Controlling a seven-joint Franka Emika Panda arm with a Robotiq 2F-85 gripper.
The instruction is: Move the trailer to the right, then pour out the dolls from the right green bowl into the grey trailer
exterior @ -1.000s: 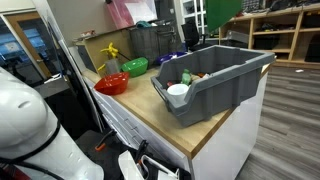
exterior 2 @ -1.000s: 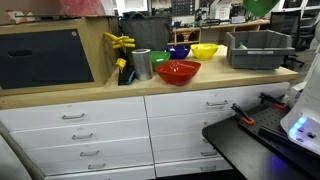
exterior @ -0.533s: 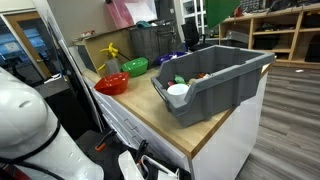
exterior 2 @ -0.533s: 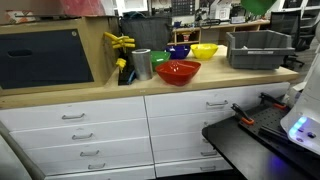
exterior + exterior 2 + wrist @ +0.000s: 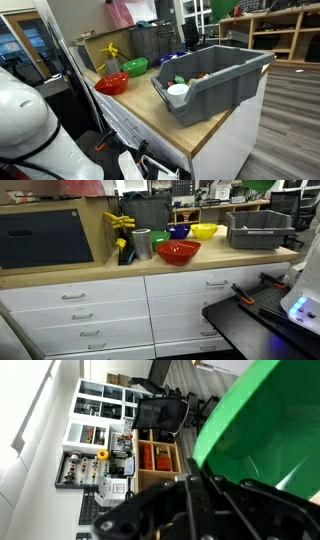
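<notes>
Looking from wrist camera outward: gripper clamped tight on rim of right green bowl, held high above trailer on counter. Bowl likely light, stiff, slick; your rim pinch suits it, so tilt slowly. Dolls lie in trailer beside white cup. Both exterior views crop bowl at top edge; bowl's inside shows in wrist view.

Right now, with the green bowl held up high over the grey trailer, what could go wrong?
1. The pincer seems to grip the green bowl by its rim alone, high above the counter; if it slips, the bowl may drop onto the trailer or past it to the floor.
2. The trailer sits close to the counter's end; a clumsy descent could nudge it towards the edge.
</notes>
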